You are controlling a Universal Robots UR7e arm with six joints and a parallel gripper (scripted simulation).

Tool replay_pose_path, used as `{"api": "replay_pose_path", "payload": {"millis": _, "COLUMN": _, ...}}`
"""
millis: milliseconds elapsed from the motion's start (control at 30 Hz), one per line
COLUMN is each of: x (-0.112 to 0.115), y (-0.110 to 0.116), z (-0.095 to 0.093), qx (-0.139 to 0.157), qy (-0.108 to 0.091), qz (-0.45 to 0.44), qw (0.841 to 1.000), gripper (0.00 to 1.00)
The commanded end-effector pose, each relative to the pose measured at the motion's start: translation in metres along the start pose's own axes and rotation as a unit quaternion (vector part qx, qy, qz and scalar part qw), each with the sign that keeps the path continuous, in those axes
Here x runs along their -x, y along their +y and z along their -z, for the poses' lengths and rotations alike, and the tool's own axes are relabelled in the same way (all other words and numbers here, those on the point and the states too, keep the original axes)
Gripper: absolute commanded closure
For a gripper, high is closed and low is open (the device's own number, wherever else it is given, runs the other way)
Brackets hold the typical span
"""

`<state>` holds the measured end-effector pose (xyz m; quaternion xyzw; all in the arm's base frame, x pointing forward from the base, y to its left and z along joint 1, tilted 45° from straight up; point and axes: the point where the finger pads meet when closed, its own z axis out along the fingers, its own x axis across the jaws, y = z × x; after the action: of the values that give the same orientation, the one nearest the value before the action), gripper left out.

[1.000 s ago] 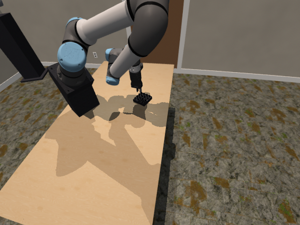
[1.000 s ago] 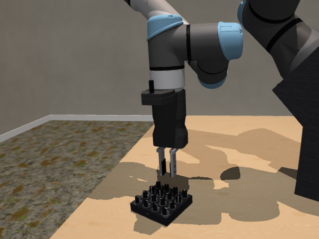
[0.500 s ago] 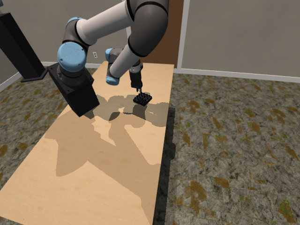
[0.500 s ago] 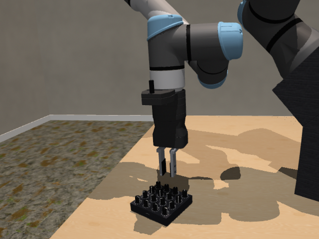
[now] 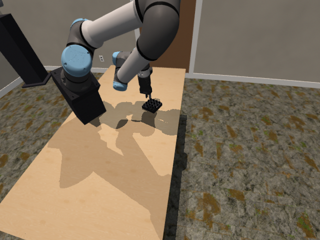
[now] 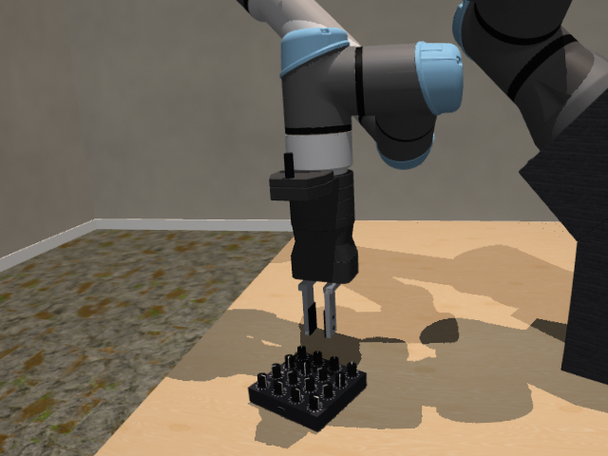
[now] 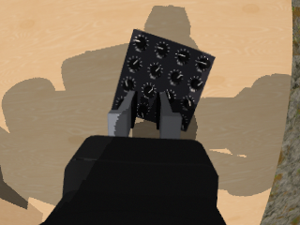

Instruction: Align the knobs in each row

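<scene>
The black knob box (image 5: 153,106) (image 6: 321,423) (image 7: 209,64) stands on the table, its socket side toward the exterior camera. In the wrist view it lies turned, row A at the top. Row A's lines point roughly left. Row B's point roughly upper right. In row C, knob C2 (image 7: 148,90) has its line to the upper right, while C1 (image 7: 128,84) and C4 (image 7: 188,102) point upper left; C3 is partly covered. Row D is largely hidden by the fingers. My gripper (image 6: 319,334) (image 7: 146,103) is partly open and empty, above the box's front part, clear of the knobs.
The wooden table (image 5: 103,201) (image 6: 490,436) carries the box near one long edge, with carpeted floor (image 5: 245,155) beyond. The arm's black pedestal (image 5: 89,108) stands across the table. Arm shadows fall over the box and the table around it.
</scene>
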<state>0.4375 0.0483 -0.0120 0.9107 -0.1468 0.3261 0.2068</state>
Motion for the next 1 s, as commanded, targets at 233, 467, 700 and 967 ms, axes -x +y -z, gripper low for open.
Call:
{"api": "replay_pose_path", "payload": {"millis": 233, "x": 0.000, "y": 0.000, "z": 0.000, "qx": 0.000, "qy": 0.000, "qz": 0.000, "qw": 1.000, "gripper": 0.54}}
{"api": "replay_pose_path", "payload": {"millis": 467, "x": 0.000, "y": 0.000, "z": -0.001, "qx": 0.000, "qy": 0.000, "qz": 0.000, "qw": 1.000, "gripper": 0.54}}
{"api": "replay_pose_path", "payload": {"millis": 700, "x": 0.000, "y": 0.000, "z": -0.006, "qx": -0.001, "qy": 0.000, "qz": 0.000, "qw": 1.000, "gripper": 0.54}}
{"api": "replay_pose_path", "payload": {"millis": 967, "x": 0.000, "y": 0.000, "z": -0.013, "qx": -0.001, "qy": 0.000, "qz": 0.000, "qw": 1.000, "gripper": 0.54}}
